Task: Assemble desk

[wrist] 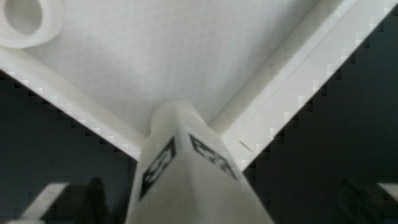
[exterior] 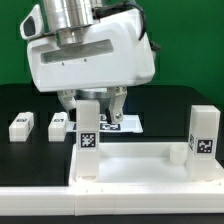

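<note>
The claw (exterior: 95, 109) is wide open and holds nothing. An upright leg (exterior: 88, 135) stands just below it, its top between the 2 fingers, which do not seem to touch it. This leg sits in a corner of the desk tray (exterior: 130, 165). A second upright leg (exterior: 204, 135) stands well apart from the claw, toward the exterior view's right. Toward the exterior view's left of the claw, a near loose leg (exterior: 58, 125) and a far loose leg (exterior: 20, 126) lie on the black tabletop (exterior: 30, 100).

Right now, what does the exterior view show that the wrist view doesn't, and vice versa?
Exterior only: the end effector open over one upright leg, a second upright leg, two loose legs on the black table, the marker board. Wrist only: a second tagged face on the first leg. Both: that leg standing at a corner of the desk tray.
</note>
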Action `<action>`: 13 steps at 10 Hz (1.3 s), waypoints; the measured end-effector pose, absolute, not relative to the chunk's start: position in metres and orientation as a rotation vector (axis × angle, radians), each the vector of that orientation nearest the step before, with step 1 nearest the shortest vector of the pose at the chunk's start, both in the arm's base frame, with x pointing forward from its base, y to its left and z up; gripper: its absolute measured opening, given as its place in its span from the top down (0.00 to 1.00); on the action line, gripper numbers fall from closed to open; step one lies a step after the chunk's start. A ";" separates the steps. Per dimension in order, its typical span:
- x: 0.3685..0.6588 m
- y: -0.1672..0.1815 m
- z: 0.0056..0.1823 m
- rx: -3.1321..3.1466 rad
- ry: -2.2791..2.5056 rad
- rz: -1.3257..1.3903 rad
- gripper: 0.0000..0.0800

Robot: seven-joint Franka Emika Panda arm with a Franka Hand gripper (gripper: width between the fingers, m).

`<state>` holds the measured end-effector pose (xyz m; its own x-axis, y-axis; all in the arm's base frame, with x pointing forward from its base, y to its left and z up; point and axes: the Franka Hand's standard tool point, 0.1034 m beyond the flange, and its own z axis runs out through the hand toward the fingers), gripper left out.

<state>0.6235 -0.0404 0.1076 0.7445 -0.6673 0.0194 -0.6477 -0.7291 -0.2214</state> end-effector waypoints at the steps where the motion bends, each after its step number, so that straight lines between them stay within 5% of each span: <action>1: 0.624 -0.040 0.107 -2.776 0.967 -0.153 0.19; 5: 0.625 -0.044 0.108 -3.046 -0.010 -0.216 0.19; 6: 0.625 -0.044 0.108 -3.042 0.015 -0.216 0.19; 8: 0.625 -0.043 0.107 -3.031 0.126 -0.211 0.52; 10: 0.624 -0.048 0.107 -3.012 0.320 -0.206 0.62; 13: 0.625 -0.049 0.107 -2.892 0.803 -0.147 0.63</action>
<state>0.6245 -0.0493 0.1070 0.8529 -0.5188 0.0576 -0.5055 -0.8484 -0.1570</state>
